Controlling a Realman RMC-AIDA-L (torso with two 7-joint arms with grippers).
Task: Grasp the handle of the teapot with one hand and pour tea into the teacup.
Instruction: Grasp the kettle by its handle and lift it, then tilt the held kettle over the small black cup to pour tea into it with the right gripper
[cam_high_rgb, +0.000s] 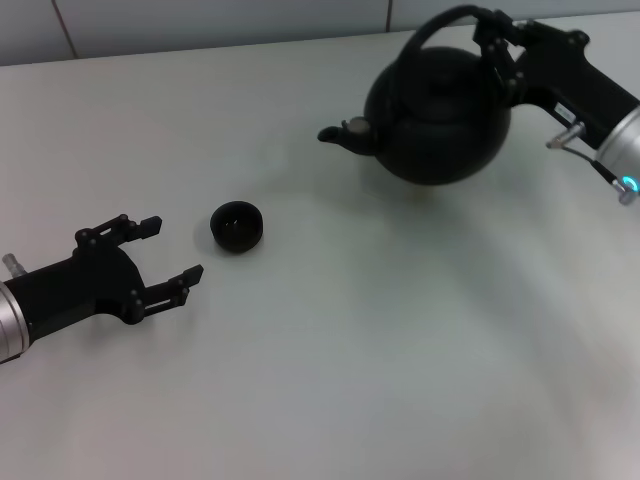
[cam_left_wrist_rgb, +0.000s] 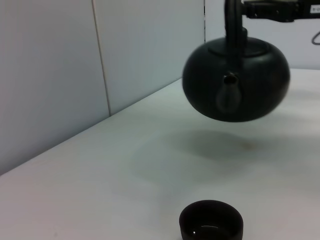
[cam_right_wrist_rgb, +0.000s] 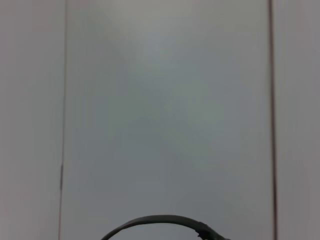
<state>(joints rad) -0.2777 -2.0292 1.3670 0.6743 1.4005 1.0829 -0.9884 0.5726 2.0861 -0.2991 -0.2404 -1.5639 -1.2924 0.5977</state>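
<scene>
The round black teapot hangs in the air above the white table at the far right, its spout pointing left. My right gripper is shut on the arched handle at its right end. The left wrist view shows the teapot lifted, with a shadow under it, and the handle. The right wrist view shows only the handle's arch. The small dark teacup stands upright on the table, left of the teapot; it also shows in the left wrist view. My left gripper is open, resting just left of the teacup.
The white table ends at a pale tiled wall at the back. The same wall shows in the left wrist view.
</scene>
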